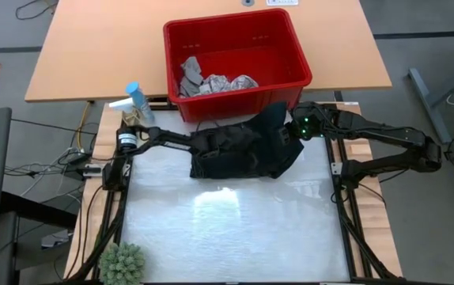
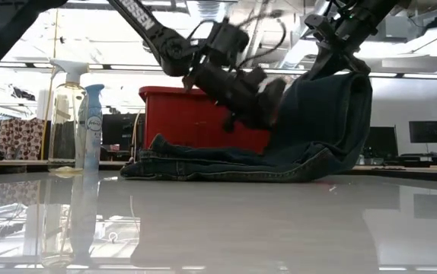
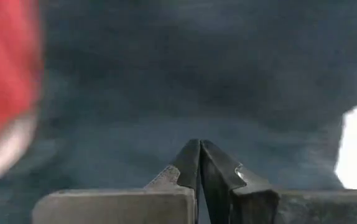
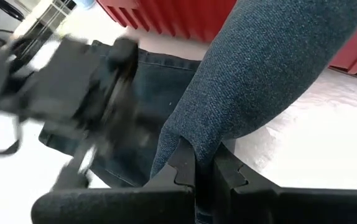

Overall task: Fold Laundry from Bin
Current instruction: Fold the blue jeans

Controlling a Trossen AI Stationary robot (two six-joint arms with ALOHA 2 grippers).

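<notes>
- Two claws at work over the far half of the tabletop [image 1: 235, 237], both at the dark trousers [image 1: 239, 152].
- Right claw [image 4: 203, 167] pinched tight on a fold of denim, lifting one end of the trousers into a raised hump at the far right part of the tabletop, just in front of the red bin [image 1: 235, 36]; held up, by the look of it, to draw the cloth out or carry it over for a fold.
- Left claw [image 3: 199, 163] fully closed, fingertips meeting, nothing visibly caught between them; moving quickly above the trousers near their middle, probably to pin or smooth the lower layer while the other end is lifted.
- Rest of the trousers flat in a long low heap along the far edge of the tabletop, just in front of the bin.
- Still in the bin: a grey cloth [image 1: 189, 73] and a white leaf-print cloth [image 1: 227, 82], bunched against its near wall, untouched.
- Two spray bottles [image 1: 134, 101] near the far left corner, clear of the work; a green plant [image 1: 122, 264] at the near left corner.
- Folding judged to be at an early stage: trousers out of the bin, not yet laid flat.
</notes>
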